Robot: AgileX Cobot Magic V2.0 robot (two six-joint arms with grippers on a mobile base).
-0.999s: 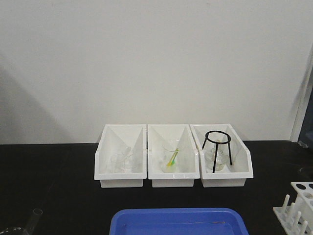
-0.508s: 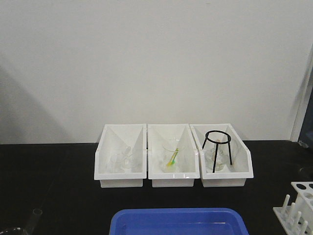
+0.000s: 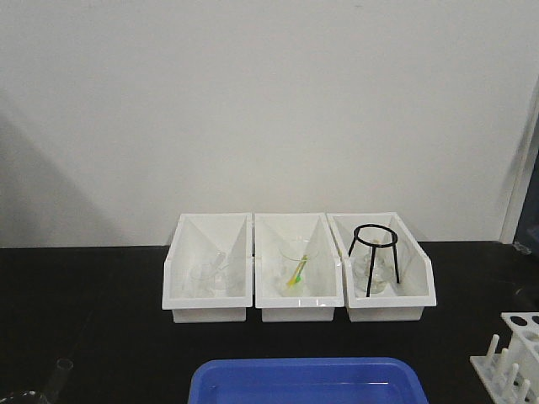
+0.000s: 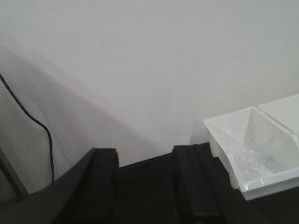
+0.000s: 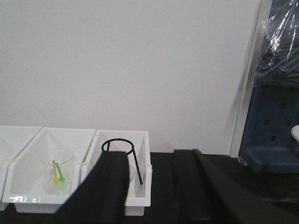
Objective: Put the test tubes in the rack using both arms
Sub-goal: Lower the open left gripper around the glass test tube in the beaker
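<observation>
Rack (image 3: pixel 515 353) stands right of the blue tray (image 3: pixel 308 380), cut by the frame edge. One test tube (image 3: pixel 57 376) leans left of the tray, hard to make out. A strip of black table (image 3: pixel 84 295) separates the tray from the white bins (image 3: pixel 299 311). Nothing on the table has moved since before. My left gripper (image 4: pixel 147 186) and right gripper (image 5: pixel 148 186) both stand wide.

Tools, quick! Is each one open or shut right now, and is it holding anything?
Left tool: open, holding nothing.
Right tool: open, holding nothing.
</observation>
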